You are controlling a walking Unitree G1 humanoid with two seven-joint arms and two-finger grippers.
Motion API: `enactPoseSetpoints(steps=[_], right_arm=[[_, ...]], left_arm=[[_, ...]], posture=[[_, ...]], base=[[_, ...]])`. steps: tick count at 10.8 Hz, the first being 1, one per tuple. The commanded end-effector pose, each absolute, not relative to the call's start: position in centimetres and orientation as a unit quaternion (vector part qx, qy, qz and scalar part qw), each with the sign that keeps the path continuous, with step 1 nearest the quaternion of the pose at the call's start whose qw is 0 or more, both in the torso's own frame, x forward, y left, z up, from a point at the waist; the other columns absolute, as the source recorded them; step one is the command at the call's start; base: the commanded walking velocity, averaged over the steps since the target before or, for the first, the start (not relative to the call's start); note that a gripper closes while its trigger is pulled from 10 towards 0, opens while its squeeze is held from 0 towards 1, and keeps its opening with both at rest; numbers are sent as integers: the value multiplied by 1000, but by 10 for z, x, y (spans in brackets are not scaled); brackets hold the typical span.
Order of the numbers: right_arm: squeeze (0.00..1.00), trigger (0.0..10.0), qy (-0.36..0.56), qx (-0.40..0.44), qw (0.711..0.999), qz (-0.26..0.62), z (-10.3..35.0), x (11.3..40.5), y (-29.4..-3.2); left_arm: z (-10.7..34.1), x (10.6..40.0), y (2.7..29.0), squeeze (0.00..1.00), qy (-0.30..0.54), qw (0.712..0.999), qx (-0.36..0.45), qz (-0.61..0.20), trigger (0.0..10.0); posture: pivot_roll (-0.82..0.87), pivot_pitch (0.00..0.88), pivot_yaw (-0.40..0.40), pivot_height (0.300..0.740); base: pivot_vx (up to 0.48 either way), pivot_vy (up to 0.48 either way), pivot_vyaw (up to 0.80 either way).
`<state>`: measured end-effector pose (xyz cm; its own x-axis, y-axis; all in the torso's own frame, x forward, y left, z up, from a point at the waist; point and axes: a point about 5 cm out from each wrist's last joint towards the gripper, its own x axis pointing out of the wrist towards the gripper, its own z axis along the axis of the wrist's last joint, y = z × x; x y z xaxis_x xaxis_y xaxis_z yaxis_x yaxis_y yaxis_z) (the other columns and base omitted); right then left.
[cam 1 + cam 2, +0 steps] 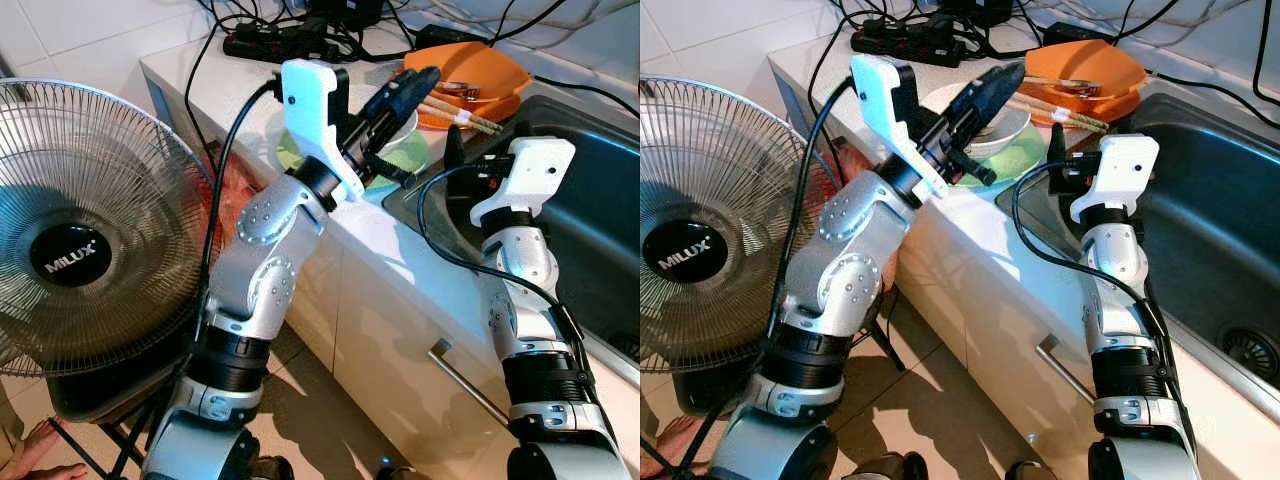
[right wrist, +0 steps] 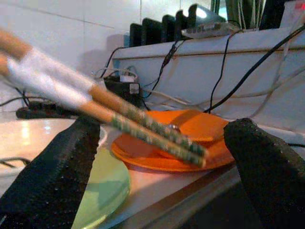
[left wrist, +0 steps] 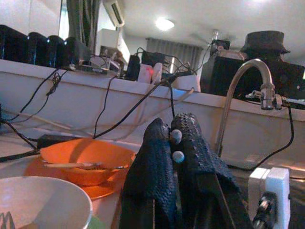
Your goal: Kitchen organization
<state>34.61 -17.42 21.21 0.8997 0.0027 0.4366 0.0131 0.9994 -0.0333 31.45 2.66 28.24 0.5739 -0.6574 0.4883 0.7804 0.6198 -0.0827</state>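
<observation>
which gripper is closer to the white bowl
Left. The left gripper hovers right over the white bowl; the right gripper sits beside it at the sink's edge.

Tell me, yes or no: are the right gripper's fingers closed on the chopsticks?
No. In the right wrist view the right gripper has its fingers spread wide, with the chopsticks reaching untouched between them from the left gripper.

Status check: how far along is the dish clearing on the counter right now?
Nothing looks cleared yet: the orange bowl, white bowl and green plate sit on the counter. In hand: right gripper open around the chopstick tips; left gripper shut on the chopsticks. All dishes remain.
</observation>
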Motion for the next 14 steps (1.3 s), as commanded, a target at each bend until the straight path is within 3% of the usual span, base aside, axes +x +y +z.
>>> enactPoseSetpoints(steps=[1,4,6,7,14], right_arm=[[0,10000,-244,-8,970,1,222,346,-171],[0,10000,-244,-5,970,4,221,345,-169],[0,4510,-244,-3,970,11,220,344,-166],[0,0,-245,-2,970,14,220,344,-165],[0,0,-242,-4,970,17,218,344,-166]], left_arm=[[284,310,25,0,-212,868,-151,-423,10000],[278,310,24,0,-201,868,-152,-428,10000],[277,309,23,0,-200,867,-152,-430,10000],[277,309,23,0,-200,867,-151,-431,10000],[277,312,24,0,-199,872,-150,-421,10000]], posture=[[-24,106,68,740],[-25,102,69,740],[-25,99,69,740],[-25,99,69,740],[-24,113,67,740]], base=[[0,0,0],[0,0,0],[0,0,0],[0,0,0],[0,0,0]])
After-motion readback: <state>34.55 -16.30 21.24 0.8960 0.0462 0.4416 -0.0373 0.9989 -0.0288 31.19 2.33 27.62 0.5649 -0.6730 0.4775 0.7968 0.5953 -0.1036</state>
